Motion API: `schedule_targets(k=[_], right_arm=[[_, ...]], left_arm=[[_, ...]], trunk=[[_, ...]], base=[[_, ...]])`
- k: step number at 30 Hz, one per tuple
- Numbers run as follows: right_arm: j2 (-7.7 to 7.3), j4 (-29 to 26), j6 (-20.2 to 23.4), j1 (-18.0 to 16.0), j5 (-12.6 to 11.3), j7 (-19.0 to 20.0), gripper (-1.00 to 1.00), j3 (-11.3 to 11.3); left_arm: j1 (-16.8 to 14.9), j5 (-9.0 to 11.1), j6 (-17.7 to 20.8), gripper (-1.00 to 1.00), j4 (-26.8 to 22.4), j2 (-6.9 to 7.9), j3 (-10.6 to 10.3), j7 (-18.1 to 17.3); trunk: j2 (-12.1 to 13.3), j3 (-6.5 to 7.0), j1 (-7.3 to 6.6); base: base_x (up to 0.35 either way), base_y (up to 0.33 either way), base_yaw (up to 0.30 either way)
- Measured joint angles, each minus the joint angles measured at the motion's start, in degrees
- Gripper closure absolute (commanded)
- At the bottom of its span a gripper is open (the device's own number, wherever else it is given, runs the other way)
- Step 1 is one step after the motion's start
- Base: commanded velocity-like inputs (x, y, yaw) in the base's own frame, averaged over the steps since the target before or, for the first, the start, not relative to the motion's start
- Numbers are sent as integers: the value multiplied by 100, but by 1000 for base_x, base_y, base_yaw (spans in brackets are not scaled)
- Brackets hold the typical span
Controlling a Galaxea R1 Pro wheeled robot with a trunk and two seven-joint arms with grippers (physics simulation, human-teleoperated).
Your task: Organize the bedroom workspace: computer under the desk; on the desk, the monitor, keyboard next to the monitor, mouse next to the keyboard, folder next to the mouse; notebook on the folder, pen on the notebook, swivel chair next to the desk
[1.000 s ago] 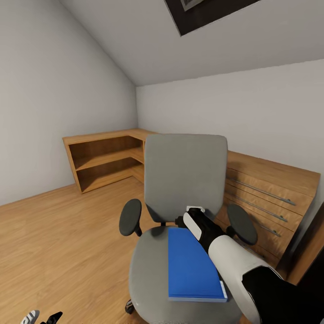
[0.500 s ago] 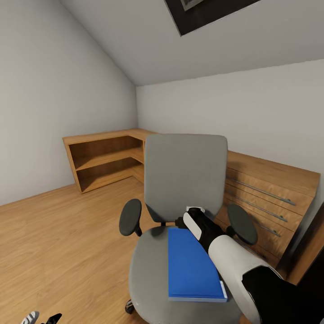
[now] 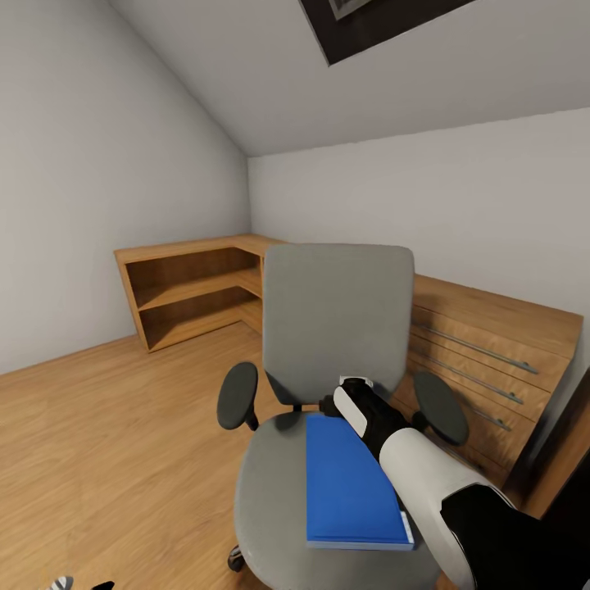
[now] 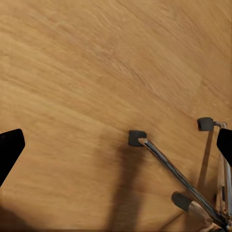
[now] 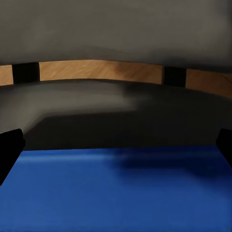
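The grey swivel chair point(image 3: 336, 311) stands right in front of me, its seat facing me. A bright blue folder point(image 3: 348, 483) lies flat on the right half of the seat. My right arm reaches over the folder, and the right gripper point(image 3: 332, 406) sits low at the folder's far edge, close to the backrest. The right wrist view has that gripper point(image 5: 116, 147) open, its fingertips point(image 5: 9, 145) wide apart just above the folder point(image 5: 116, 193). In the left wrist view my left gripper point(image 4: 118, 147) is open over the wood floor beside a thin-legged metal stand point(image 4: 179, 179).
A low wooden corner shelf unit point(image 3: 188, 291) runs along the far walls. A wooden dresser point(image 3: 492, 344) with long metal handles stands behind the chair at the right. Open wood floor point(image 3: 106, 442) lies to the left. A caster point(image 4: 137, 137) rests on the floor.
My left gripper's tips have sunk lower at the bottom edge of the head view. The chair, folder and right arm have not moved.
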Motion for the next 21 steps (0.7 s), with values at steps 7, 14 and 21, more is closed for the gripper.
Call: schedule_targets(k=[7, 14, 21], right_arm=[[0, 5, 315, 0, 1, -10, -100, -1], [0, 5, 395, 0, 1, -11, -100, -1], [0, 1, 412, 0, -5, -11, -100, -1]], left_arm=[[1, 4, -7, -100, 51, 0, -4, -18], [0, 4, -7, -100, 56, 0, 6, -22], [1, 3, -7, -100, 63, 0, 6, -22]], trunk=[[0, 0, 1], [0, 0, 0], [0, 0, 0]], base=[[-109, 0, 0], [-25, 0, 0], [-4, 0, 0]])
